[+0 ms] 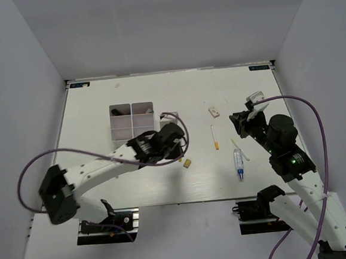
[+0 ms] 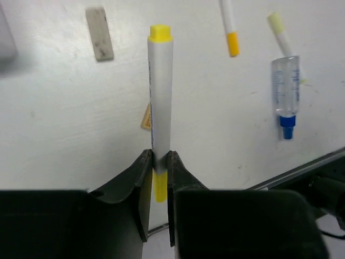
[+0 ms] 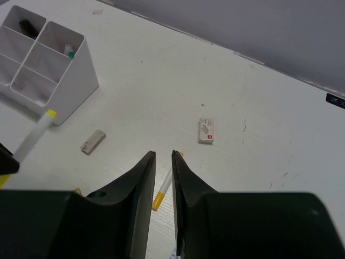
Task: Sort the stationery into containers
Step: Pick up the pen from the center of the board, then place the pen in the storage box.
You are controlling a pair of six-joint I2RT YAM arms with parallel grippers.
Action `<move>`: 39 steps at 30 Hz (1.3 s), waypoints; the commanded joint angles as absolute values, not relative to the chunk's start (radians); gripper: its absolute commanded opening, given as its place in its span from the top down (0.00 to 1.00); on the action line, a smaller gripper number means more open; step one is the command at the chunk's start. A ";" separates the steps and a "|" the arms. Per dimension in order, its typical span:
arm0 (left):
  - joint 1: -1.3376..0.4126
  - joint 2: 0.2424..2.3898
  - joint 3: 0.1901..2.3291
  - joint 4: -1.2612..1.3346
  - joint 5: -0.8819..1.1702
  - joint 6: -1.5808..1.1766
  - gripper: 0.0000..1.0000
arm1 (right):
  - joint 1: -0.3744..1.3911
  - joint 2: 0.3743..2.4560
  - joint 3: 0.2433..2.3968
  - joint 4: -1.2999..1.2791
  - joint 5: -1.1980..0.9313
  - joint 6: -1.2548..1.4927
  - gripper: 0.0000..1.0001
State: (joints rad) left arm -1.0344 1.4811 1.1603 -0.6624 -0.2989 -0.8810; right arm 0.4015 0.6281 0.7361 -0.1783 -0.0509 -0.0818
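My left gripper (image 2: 158, 159) is shut on a white pen with yellow ends (image 2: 160, 91), held above the table. In the top view it (image 1: 167, 130) hovers just right of the white six-compartment organizer (image 1: 132, 119). The held pen's tip is near the box's corner in the right wrist view (image 3: 35, 135). My right gripper (image 3: 163, 156) is empty, its jaws a narrow gap apart, above a white pen with a yellow cap (image 3: 163, 186). The organizer (image 3: 59, 94) holds a dark item and a green-tipped item.
On the table lie a beige eraser block (image 2: 99, 40), a white eraser with a red mark (image 3: 206, 130), a pale-yellow-tipped pen (image 2: 281, 32), a clear blue-tipped tube (image 2: 285, 94) and a small tan block (image 1: 188, 163). The table's front edge is near the tube.
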 commanded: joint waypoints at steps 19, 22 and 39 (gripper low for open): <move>-0.861 1.221 0.656 0.529 -0.678 -0.103 1.00 | 0.406 0.649 0.723 -0.121 -0.103 -0.087 0.75; -0.807 1.230 0.657 0.546 -0.736 -0.147 1.00 | 0.407 0.646 0.723 -0.124 -0.107 -0.090 0.75; -0.557 1.356 0.698 0.324 -0.969 -0.457 1.00 | 0.414 0.629 0.723 -0.127 -0.110 -0.092 0.74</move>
State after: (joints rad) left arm -0.5777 1.3388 0.6426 0.3912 -0.9291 -0.3569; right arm 0.4088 0.6464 0.7223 -0.1623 -0.1085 -0.0860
